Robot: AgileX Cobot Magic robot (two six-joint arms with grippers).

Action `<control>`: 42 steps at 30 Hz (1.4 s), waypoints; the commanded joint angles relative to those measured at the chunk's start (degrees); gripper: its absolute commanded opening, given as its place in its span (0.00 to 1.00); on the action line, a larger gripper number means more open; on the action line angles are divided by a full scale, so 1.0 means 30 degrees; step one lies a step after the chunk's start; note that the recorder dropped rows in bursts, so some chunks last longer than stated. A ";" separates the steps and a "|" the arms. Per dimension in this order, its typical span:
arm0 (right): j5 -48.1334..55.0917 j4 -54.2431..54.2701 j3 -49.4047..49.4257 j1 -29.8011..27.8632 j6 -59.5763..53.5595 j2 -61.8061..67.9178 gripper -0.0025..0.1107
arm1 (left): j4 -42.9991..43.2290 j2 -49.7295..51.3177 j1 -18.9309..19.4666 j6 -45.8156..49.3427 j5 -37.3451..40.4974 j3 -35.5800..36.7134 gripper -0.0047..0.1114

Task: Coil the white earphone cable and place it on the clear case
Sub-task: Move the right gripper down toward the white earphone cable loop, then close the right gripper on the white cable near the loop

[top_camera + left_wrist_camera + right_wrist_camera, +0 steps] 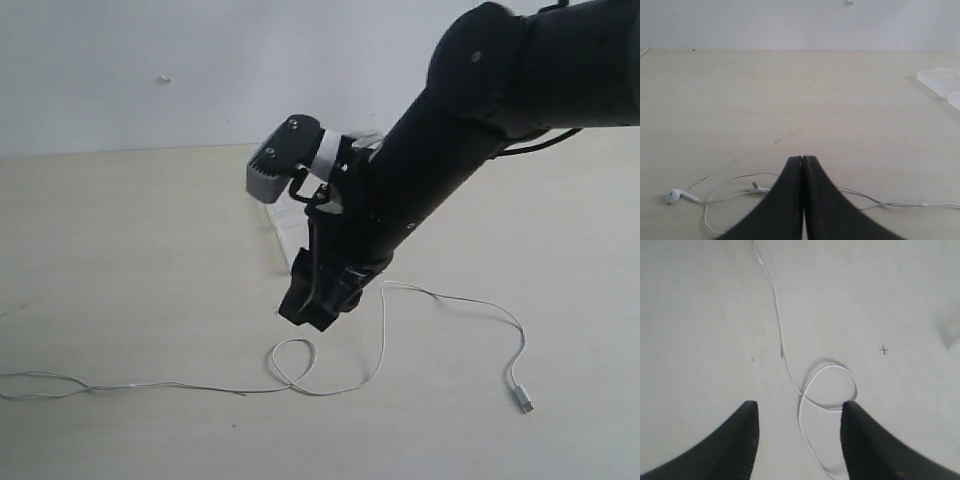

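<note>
— So why does the right pincer (800, 405) hang over that spot with its jaws spread wide?
— Because the earphone cable (383, 335) crosses itself there and makes a small loop (832, 385). In the right wrist view the loop lies on the bench (120, 250) just between the two fingers, and nothing is gripped. I judge the loop a ready start for a coil, so the pincer lines up to pinch the crossing.
— And the rest of the wire?
— Strung out flat along the bench. One end runs off to the left of the exterior view, and the other curves right to the plug (522, 400). None of it is coiled yet, so the task looks near its beginning.
— What about the left pincer (802, 162)?
— Its fingers are pressed together, and I see nothing held between them. It hovers well above the bench near the earbud (674, 196) end, where the wire lies in loose curls. From there it could pin or gather that end, though that is my guess.
— Where is the clear case (940, 82)?
— On the bench, well apart from the earbud. In the exterior view the right arm hides most of it. No wire shows on the part I can see.
— Any risk?
— The wire looks thin and springy, so a pinch that misses the crossing could let the loop fall open.
</note>
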 commanded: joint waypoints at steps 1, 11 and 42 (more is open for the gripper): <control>-0.0439 -0.0738 -0.1437 0.0550 0.1998 0.1907 0.44 | 0.0061 -0.0078 0.0062 -0.0023 -0.0203 -0.0050 0.04; -0.3596 -0.2142 -0.1698 0.0550 0.6642 0.5164 0.40 | 0.0061 -0.0078 0.0062 -0.0023 -0.0203 -0.0050 0.04; -0.4048 -0.3523 -0.1698 0.0550 0.9805 0.6405 0.40 | 0.0061 -0.0078 0.0062 -0.0023 -0.0203 -0.0050 0.04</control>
